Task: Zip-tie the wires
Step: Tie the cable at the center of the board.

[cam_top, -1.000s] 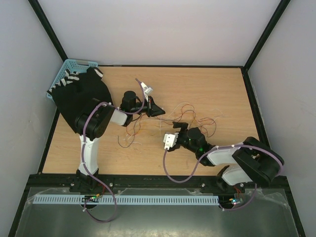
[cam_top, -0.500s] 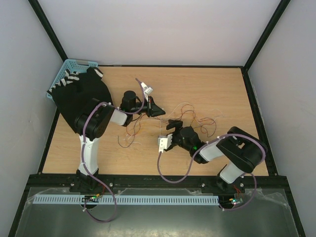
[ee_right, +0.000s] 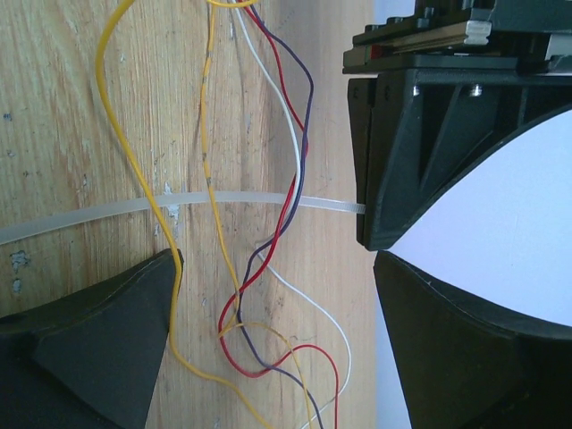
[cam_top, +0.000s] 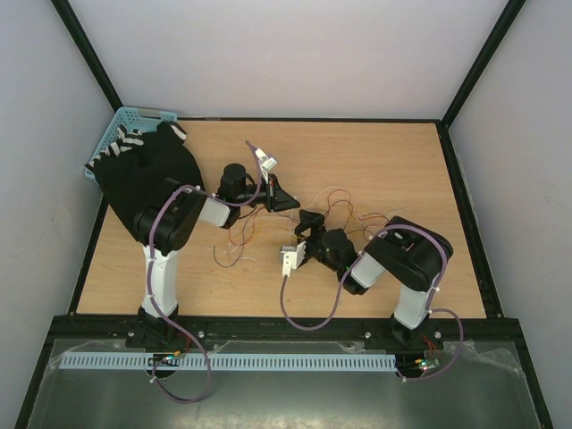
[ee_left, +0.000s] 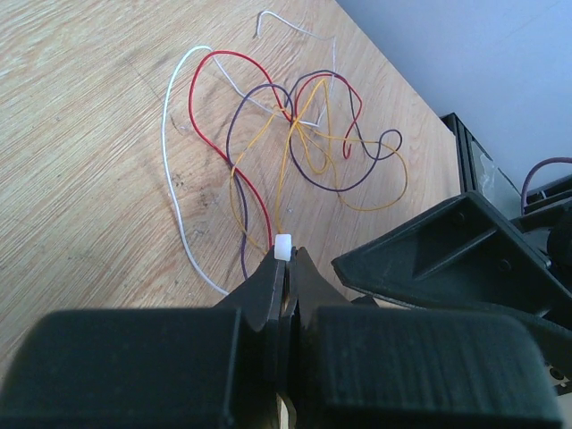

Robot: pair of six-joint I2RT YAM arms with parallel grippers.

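Observation:
The wires [cam_top: 357,216] lie in a loose tangle of red, yellow, purple and white strands on the wooden table. My left gripper [cam_top: 293,204] is shut on one end of the zip tie [ee_left: 283,246], just near of the tangle [ee_left: 295,121]. In the right wrist view the zip tie [ee_right: 255,199] is a pale strip lying flat, with several wires [ee_right: 207,134] crossing it. One end runs into the left gripper [ee_right: 370,213]. My right gripper [ee_right: 277,259] is open, low over the wires, its fingers either side of them. It sits right beside the left gripper in the top view [cam_top: 308,222].
A blue basket [cam_top: 112,134] stands at the back left corner, partly covered by a black cloth with white stripes. A black frame edges the table. A white slotted strip [cam_top: 223,362] lies in front of the arm bases.
My right arm has folded in and its gripper has moved left and forward, up to the left gripper over the wires. The left arm has stayed still.

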